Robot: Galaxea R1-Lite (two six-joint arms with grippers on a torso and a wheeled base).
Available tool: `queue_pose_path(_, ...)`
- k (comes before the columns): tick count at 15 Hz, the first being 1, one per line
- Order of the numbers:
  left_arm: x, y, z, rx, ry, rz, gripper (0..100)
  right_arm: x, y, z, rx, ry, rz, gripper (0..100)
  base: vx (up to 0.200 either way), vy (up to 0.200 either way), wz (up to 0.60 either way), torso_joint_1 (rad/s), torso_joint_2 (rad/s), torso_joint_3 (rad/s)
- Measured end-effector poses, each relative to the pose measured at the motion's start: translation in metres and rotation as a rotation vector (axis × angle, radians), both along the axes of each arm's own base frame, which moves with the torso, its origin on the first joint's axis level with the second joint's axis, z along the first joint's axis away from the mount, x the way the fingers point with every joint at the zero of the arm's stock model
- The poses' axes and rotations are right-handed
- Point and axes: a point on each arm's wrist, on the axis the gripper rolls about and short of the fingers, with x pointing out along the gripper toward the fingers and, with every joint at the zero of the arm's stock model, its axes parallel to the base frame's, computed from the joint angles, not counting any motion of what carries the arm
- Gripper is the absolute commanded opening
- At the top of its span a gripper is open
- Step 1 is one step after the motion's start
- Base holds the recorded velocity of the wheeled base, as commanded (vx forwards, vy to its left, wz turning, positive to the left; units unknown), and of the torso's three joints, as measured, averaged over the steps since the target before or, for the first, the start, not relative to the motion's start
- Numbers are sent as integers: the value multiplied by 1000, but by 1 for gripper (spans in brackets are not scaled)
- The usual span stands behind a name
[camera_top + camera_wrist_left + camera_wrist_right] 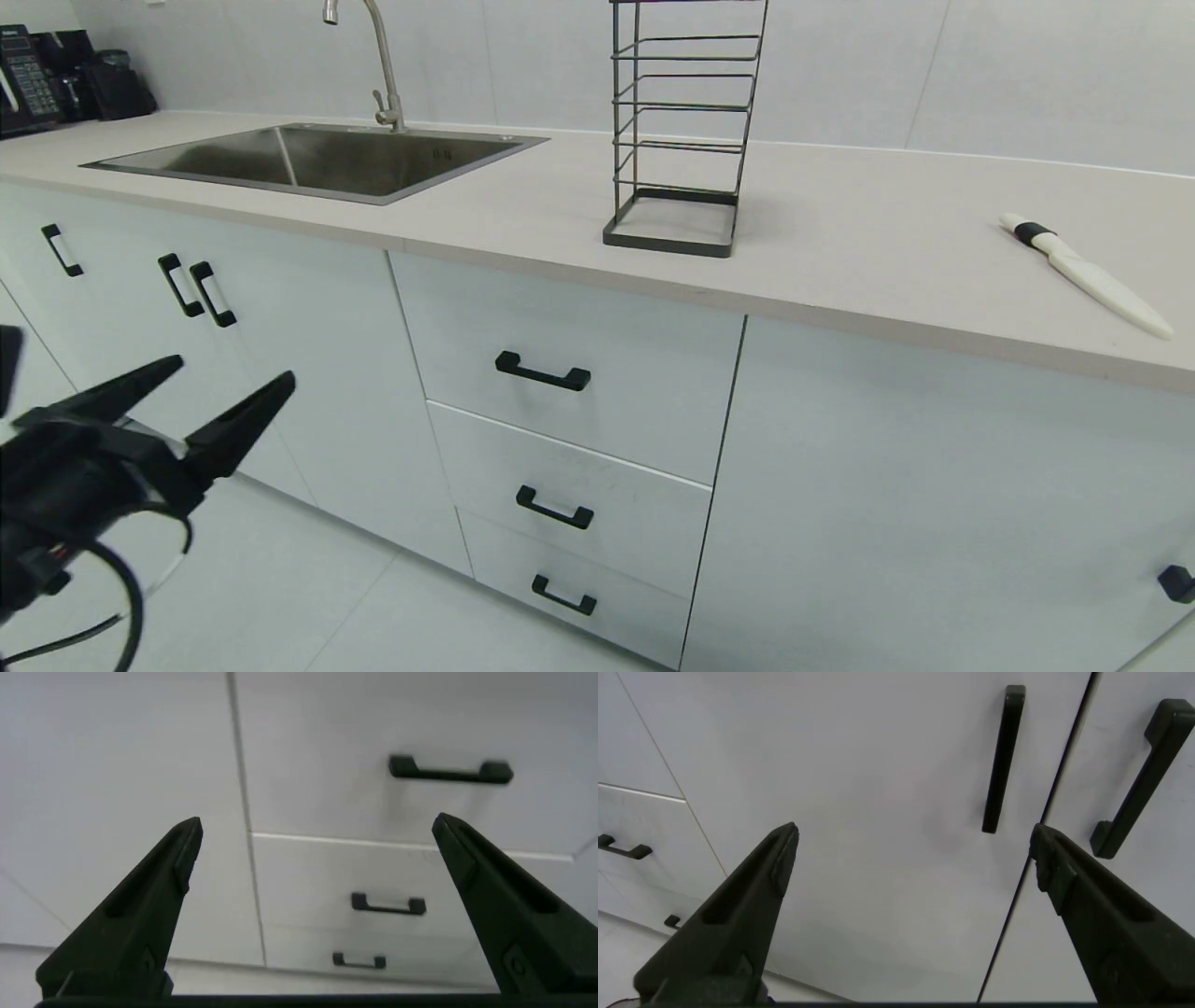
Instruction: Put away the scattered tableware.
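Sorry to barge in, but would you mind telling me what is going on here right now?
The robot is meant to tidy this kitchen, but it holds nothing yet. A white knife lies on the counter, to the right of an upright wire rack. The left gripper hangs open, low in front of the drawers, and the right gripper is open too, facing cabinet doors.

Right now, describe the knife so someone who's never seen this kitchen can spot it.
Follow the long pale countertop away from the sink, past the tall black wire rack, toward its right end. There a knife lies flat near the front edge. It is white with one black band near its blunt end, unlike the dark upright rack.
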Motion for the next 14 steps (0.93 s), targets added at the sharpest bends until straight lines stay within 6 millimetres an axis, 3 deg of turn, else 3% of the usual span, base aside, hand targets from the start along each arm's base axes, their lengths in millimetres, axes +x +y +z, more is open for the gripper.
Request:
queue_pose_path(3, -49, 12, 12, 12, -173, 60, 100, 0, 0, 0, 0, -1, 0, 100, 0, 0, 0, 0, 0, 0)
queue_pose_path(5, -78, 15, 10, 47, -266, 86, 100, 0, 0, 0, 0, -1, 0, 100, 0, 0, 0, 0, 0, 0)
queue_pose_path(9, -127, 14, -15, 90, -361, 102, 100, 0, 0, 0, 0, -1, 1, 100, 0, 0, 0, 0, 0, 0)
queue_pose_path(14, -152, 14, -60, 78, -227, 141, 100, 0, 0, 0, 0, -2, 1, 100, 0, 0, 0, 0, 0, 0)
